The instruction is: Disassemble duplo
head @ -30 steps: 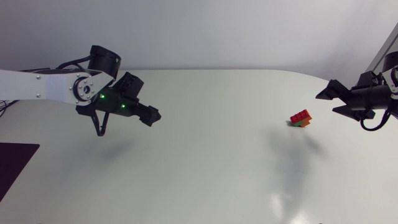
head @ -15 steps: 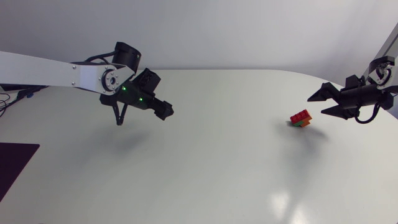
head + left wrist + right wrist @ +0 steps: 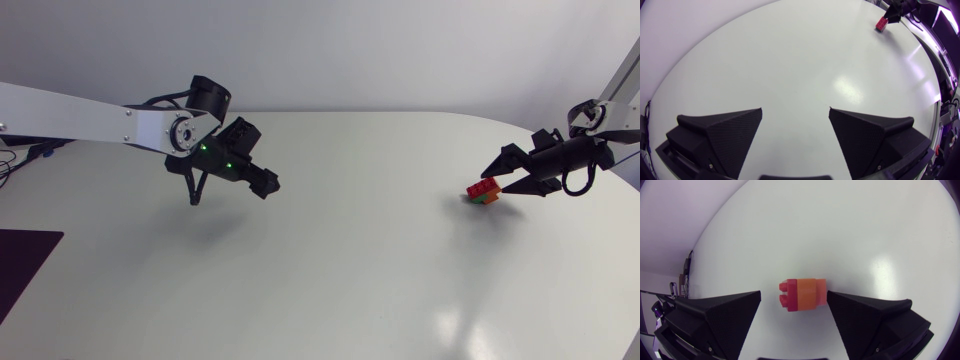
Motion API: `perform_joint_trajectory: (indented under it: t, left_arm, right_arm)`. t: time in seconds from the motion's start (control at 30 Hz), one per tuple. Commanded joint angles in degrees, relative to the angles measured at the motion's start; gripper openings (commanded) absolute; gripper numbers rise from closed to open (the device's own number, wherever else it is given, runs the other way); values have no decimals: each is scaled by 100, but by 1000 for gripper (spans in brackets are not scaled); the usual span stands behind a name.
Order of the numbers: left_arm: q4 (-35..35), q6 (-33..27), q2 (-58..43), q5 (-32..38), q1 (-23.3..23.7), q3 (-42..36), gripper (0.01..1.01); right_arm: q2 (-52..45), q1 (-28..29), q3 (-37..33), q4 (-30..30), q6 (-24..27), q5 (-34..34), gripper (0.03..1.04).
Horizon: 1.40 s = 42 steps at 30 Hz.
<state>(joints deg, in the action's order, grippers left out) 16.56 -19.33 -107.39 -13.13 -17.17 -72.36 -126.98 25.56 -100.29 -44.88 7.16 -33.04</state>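
Red-and-orange duplo stack [image 3: 484, 190] sits near the right edge of the desk [image 3: 350, 250], just ahead of the right end effector [image 3: 493, 180], fingers apart. Advise straddling one brick squarely before closing. Left end effector [image 3: 268, 186], likewise apart, hangs well away. Versus the earlier frame, the right arm has closed in.

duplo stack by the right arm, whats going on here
The right gripper is open, its fingers on either side of the small red and orange duplo stack on the white table, not yet clamped on it. The left gripper hangs open above bare table far off to the other side, holding nothing. The bricks are still joined.
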Motion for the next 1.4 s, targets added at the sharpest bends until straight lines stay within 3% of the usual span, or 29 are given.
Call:
perform_joint_trajectory:
  t: [0.0,0.13,0.27,0.6,0.83,0.9,1.17,1.37]
  left_arm:
    - [23,-115,-177,-23,-76,-86,928]
    - [23,-115,-177,-23,-129,-33,928]
    - [23,-123,-168,-23,-129,-15,928]
    - [23,-167,-150,-23,-138,64,926]
    - [23,-211,-150,-23,-138,46,926]
    - [23,-220,-150,-23,-138,64,926]
    - [41,-290,-106,-23,-164,117,925]
    - [49,-712,280,-173,-287,521,925]
  right_arm:
    - [-117,-69,-166,-144,110,-36,930]
    - [-266,-86,-351,-372,172,-36,816]
    - [-284,-104,-307,-372,163,8,587]
    - [-486,-236,-289,-521,242,131,587]
    - [-134,-297,10,-354,260,122,362]
    - [6,-324,115,-267,269,122,352]
    - [824,-649,809,-108,840,-36,310]
    - [1606,-1141,1530,15,1358,-326,316]
